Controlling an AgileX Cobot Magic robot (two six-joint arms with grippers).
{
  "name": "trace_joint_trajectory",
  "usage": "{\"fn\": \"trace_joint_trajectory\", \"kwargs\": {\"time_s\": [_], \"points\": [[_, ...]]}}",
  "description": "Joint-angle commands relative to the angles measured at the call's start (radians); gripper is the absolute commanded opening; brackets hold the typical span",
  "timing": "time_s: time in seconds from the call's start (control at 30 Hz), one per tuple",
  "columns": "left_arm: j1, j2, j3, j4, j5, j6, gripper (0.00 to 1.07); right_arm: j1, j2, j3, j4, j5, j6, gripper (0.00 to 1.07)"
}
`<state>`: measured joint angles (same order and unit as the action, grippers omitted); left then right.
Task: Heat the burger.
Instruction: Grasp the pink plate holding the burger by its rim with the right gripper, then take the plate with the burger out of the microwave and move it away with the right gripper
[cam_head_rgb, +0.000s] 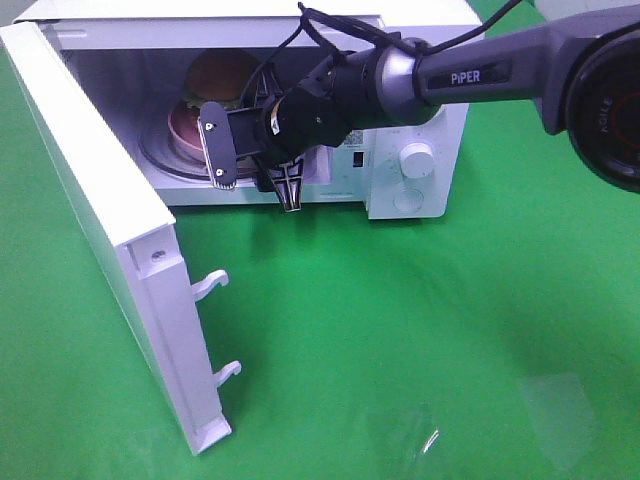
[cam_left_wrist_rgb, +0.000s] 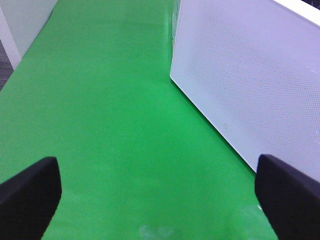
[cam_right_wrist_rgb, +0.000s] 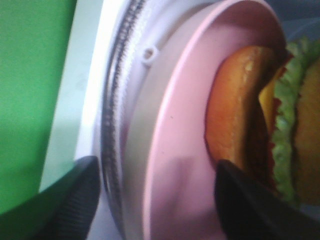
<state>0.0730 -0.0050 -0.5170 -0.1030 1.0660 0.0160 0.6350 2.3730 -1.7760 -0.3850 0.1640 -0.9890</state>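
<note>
Burger on pink plate, apparently inside microwave

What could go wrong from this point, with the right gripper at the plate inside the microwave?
1. The right gripper straddles the pink plate rim; pulling out could drag the plate or tip the burger.
2. Its arm fills the microwave opening, so a careless retreat could knock the frame.
3. The door hangs wide open; heating can't start until it's shut.

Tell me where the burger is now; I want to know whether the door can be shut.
The burger sits on the pink plate inside the open microwave, upper left in the high view.
</note>
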Motion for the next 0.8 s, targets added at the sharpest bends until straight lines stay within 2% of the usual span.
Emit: {"fn": "trace_joint_trajectory", "kwargs": {"time_s": [0.03,0.07,0.1,0.13,0.17,0.2,0.23,0.27,0.3,0.8], "points": [[0.002,-0.004,0.001,-0.002,-0.001,0.0,1.0,0.009,0.003,-0.005,0.008,0.002,0.002,0.51],[0.002,-0.004,0.001,-0.002,-0.001,0.0,1.0,0.013,0.003,-0.005,0.012,0.001,0.002,0.39],[0.002,-0.004,0.001,-0.002,-0.001,0.0,1.0,0.013,0.003,-0.005,0.012,0.001,0.002,0.39],[0.002,-0.004,0.001,-0.002,-0.001,0.0,1.0,0.02,0.001,-0.005,0.027,0.001,0.002,0.26],[0.002,-0.004,0.001,-0.002,-0.001,0.0,1.0,0.02,0.001,-0.005,0.027,0.001,0.002,0.26],[0.002,-0.004,0.001,-0.002,-0.001,0.0,1.0,0.021,-0.003,-0.005,0.039,0.0,0.002,0.14],[0.002,-0.004,0.001,-0.002,-0.001,0.0,1.0,0.03,-0.004,-0.005,0.045,0.001,0.002,0.09],[0.002,-0.004,0.001,-0.002,-0.001,0.0,1.0,0.03,-0.004,-0.005,0.045,0.001,0.002,0.09],[0.002,-0.004,0.001,-0.002,-0.001,0.0,1.0,0.034,-0.01,-0.005,0.065,0.004,-0.002,0.0],[0.002,-0.004,0.001,-0.002,-0.001,0.0,1.0,0.07,-0.079,-0.005,0.203,0.119,-0.097,0.0]]}}
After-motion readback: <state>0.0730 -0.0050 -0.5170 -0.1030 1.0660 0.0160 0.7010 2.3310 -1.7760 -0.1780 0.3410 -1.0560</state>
